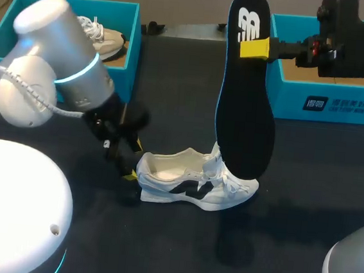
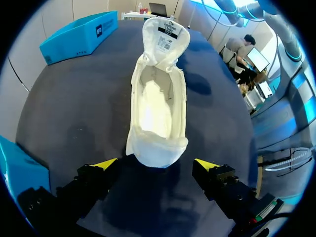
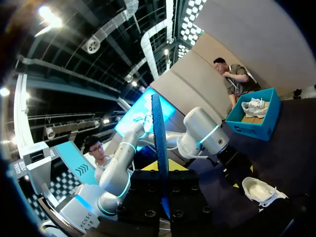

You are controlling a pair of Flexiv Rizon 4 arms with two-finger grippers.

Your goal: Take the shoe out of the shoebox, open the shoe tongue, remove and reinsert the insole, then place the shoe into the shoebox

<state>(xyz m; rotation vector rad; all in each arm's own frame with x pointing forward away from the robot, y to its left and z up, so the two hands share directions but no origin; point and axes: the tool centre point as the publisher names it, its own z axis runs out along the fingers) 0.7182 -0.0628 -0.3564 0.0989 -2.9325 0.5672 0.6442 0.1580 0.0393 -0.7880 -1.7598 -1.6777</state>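
A white shoe (image 1: 194,181) with dark side marks lies on the dark table, its tongue pulled up. In the left wrist view the white shoe (image 2: 157,108) shows an empty inside, heel nearest the gripper. My left gripper (image 2: 155,165) is open, its yellow tips just behind the heel, one at each side, not touching. My left gripper (image 1: 125,160) sits beside the heel in the head view. A black insole (image 1: 246,91) hangs upright above the shoe's toe end, my right gripper (image 1: 255,48) shut on it near its upper end. The black insole (image 3: 159,148) stands edge-on between the right fingers.
A blue shoebox (image 1: 130,38) at the back left holds another shoe (image 1: 104,37). A second blue shoebox (image 1: 330,102) stands at the back right, behind the insole, with a bare cardboard floor. White robot bases fill the near left and near right corners.
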